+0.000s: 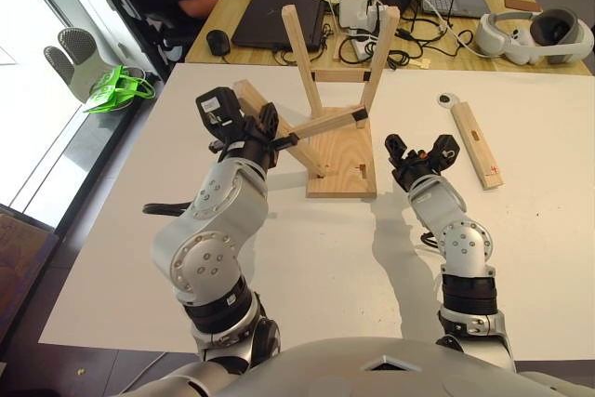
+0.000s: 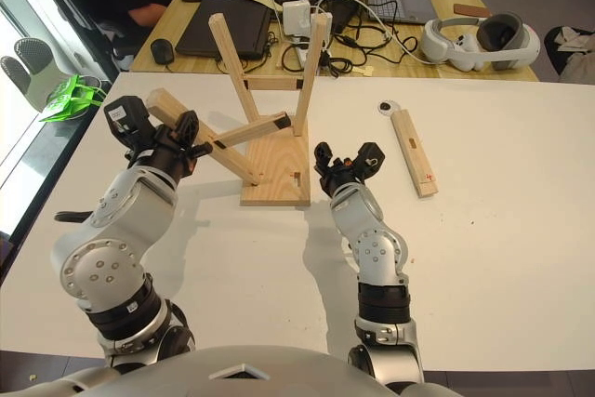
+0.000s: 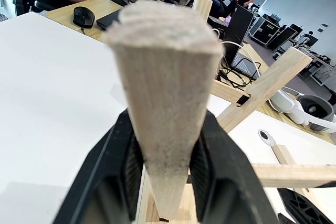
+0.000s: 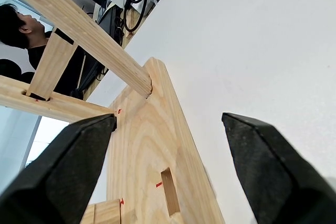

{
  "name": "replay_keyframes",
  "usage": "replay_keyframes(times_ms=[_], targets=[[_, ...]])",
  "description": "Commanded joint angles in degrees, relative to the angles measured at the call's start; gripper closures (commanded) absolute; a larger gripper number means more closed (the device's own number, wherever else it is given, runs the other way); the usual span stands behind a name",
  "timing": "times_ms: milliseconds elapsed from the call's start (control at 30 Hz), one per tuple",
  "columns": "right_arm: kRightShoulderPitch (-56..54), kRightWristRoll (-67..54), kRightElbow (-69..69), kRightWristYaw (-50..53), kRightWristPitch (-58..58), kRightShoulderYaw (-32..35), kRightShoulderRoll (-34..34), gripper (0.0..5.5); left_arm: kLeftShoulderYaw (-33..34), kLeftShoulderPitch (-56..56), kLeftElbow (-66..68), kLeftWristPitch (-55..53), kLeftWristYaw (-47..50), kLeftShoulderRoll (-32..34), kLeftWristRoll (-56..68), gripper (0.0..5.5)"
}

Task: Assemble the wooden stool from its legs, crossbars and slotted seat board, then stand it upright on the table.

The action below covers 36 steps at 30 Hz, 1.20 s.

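The slotted seat board (image 1: 346,163) lies flat on the white table. Two legs (image 1: 301,44) stand up from its far end, joined by a crossbar (image 1: 339,74). A third leg (image 1: 296,148) leans from the board toward my left, and a crossbar (image 1: 327,124) sticks out from it over the board, its other end free. My left gripper (image 1: 270,133) is shut on this leaning leg near its upper end; its black fingers (image 3: 131,171) clamp the wood (image 3: 165,103). My right gripper (image 1: 421,151) hangs open just right of the board's near corner, holding nothing, with an empty slot (image 4: 169,184) between its fingers (image 4: 68,171).
A loose wooden piece (image 1: 474,144) lies on the table to the right, with a small white round object (image 1: 449,98) at its far end. Behind the table stands a desk with laptops (image 1: 279,16), cables and a headset (image 1: 535,36). The table's left edge (image 1: 112,183) is close to my left arm.
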<state>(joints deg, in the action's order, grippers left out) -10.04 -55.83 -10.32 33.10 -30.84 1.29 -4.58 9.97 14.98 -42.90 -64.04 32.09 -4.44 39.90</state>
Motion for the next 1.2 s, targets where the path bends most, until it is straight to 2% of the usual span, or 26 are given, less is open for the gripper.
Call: replay_keyframes(times_ms=[33, 367, 467, 633, 867, 1067, 1100, 1200], targets=[[0.4, 0.4, -0.4, 0.2, -0.4, 0.5, -5.0, 1.71, -0.4, -1.9, -0.6, -1.6, -0.7, -0.9, -1.0, 4.46], [0.4, 1.1, -0.4, 0.3, -0.6, 0.5, -5.0, 1.71, 0.1, -1.4, -0.9, -3.1, -2.6, 0.4, -3.2, 4.46], [0.3, 1.3, -0.4, 0.3, -0.7, 0.5, -5.0, 1.71, -1.5, -1.5, -1.0, -3.5, -3.5, 1.7, -5.0, 4.46], [0.1, 2.0, -0.5, 0.0, -0.6, 0.4, -4.7, 1.71, -7.9, 0.0, -1.6, -3.6, -5.8, 5.1, -9.9, 4.46], [-0.3, 4.1, -0.6, -1.1, -0.5, 0.0, -3.7, 1.71, -10.3, 1.4, -0.8, -2.4, -7.7, 3.3, -14.3, 4.46], [-2.5, 12.3, -0.6, -5.2, 0.7, 2.0, 3.0, 1.71, -9.8, 1.3, -0.5, -2.5, -9.5, 1.6, -16.2, 4.46], [-3.3, 14.5, -0.4, -6.2, 1.0, 2.7, 4.8, 1.70, -9.7, 1.2, -0.6, -2.6, -9.7, 1.3, -16.6, 4.11], [-5.3, 19.9, 0.6, -9.1, 1.7, 5.3, 9.8, 1.70, -9.7, 1.0, -0.8, -2.8, -10.4, 0.6, -17.3, 3.67]])
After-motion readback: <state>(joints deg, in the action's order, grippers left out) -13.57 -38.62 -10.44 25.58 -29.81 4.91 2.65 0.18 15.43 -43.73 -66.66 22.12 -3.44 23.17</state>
